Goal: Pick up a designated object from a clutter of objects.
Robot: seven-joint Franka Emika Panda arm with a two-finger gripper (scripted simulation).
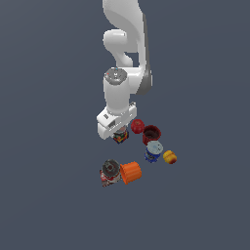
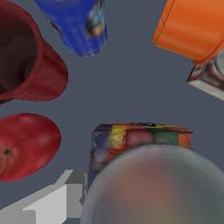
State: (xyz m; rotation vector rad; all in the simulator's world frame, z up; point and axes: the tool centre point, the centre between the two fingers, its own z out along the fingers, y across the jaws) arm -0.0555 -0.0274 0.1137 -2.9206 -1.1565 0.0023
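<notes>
The designated object, a short can with a grey round top and a red, yellow, blue and green label, stands at the upper left of the clutter of objects. My gripper is lowered straight over it and hides its top in the exterior view. In the wrist view the can fills the lower right of the frame very close up, its grey lid blurred. One grey finger sits right beside its wall, and the other finger is hidden. Whether the fingers press on the can does not show.
A red ball and a dark red cup lie close beside the can. Farther off are a blue can, a yellow-red ball, an orange cup and a red-and-white can.
</notes>
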